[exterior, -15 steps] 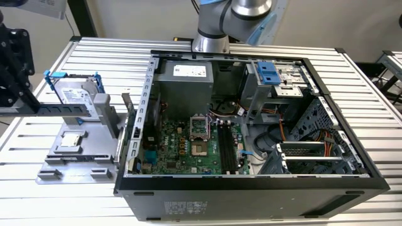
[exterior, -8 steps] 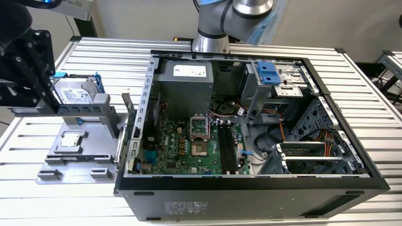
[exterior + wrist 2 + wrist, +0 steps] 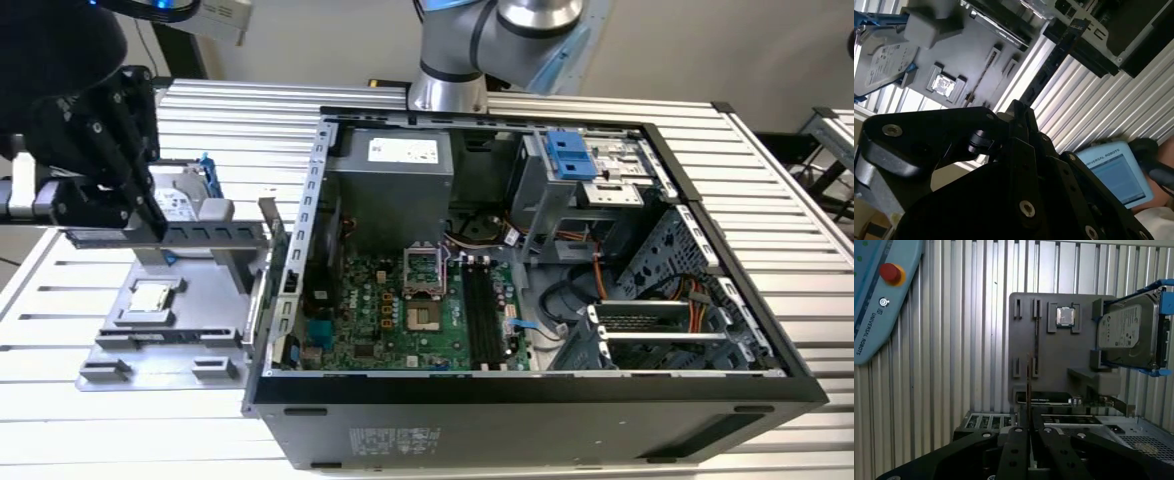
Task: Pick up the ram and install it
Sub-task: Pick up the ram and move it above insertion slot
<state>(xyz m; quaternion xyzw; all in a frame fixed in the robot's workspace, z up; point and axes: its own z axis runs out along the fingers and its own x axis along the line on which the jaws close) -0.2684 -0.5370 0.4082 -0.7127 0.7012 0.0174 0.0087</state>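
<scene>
pincer (image 3: 1029, 429) grips ram (image 3: 1028, 385) over tray (image 3: 1054, 355) holding processor (image 3: 1065, 316), hard drive (image 3: 1128, 335).

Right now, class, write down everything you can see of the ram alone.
The ram is a long, narrow, flat, dark board. The black gripper is shut on it. In the exterior view it lies level over the grey holder tray, to the exterior view's left of the open computer case, so it is not seated inside. In the first wrist view it shows edge-on as a thin line. In the second wrist view what look like small chips line its face.
</scene>
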